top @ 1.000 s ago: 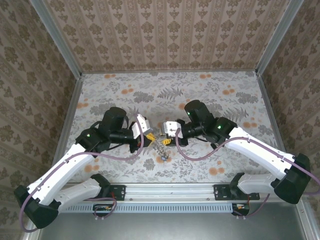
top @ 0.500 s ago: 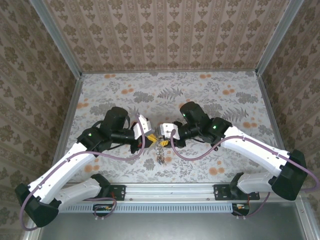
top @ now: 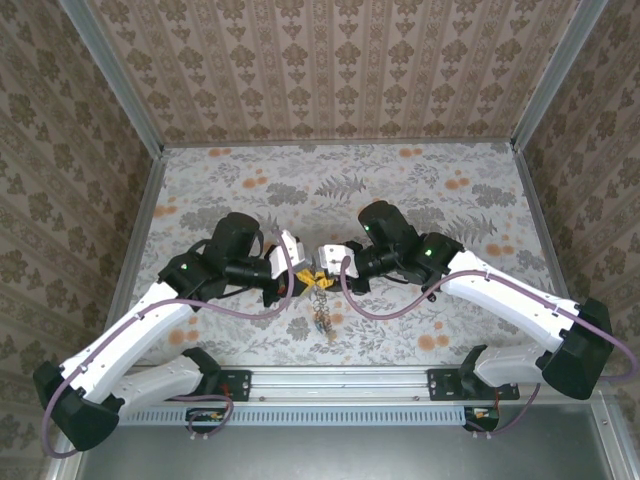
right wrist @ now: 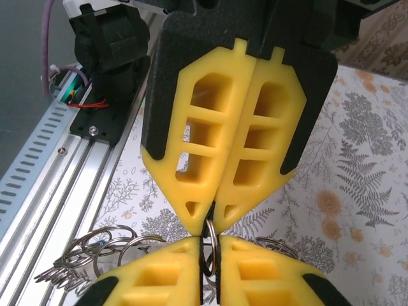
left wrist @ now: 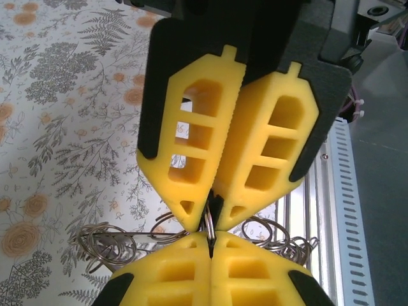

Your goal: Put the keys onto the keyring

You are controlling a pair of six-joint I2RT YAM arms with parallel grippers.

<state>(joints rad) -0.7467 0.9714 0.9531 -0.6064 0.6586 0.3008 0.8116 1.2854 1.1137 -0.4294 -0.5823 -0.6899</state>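
Looking at the left tool point(left wrist: 211, 220) pinched on the keyring point(top: 321, 305) and the right tool still closing on it mid-frame, we fear a tug could make it slip.

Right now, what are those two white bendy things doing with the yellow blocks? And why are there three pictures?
Those are two robot arms, bolted at the near edge of a flowery table. One picture looks down from a camera above and behind them. The other two come from little cameras on each arm's wrist, so the yellow fingers look huge and close. Each arm ends in a pincher with two fingers, called a gripper. The left gripper and the right gripper meet tip to tip in the middle. The left one is squeezed shut, and the right one is still closing, on one loop of the keyring, a tangle of thin metal rings that trails below them.
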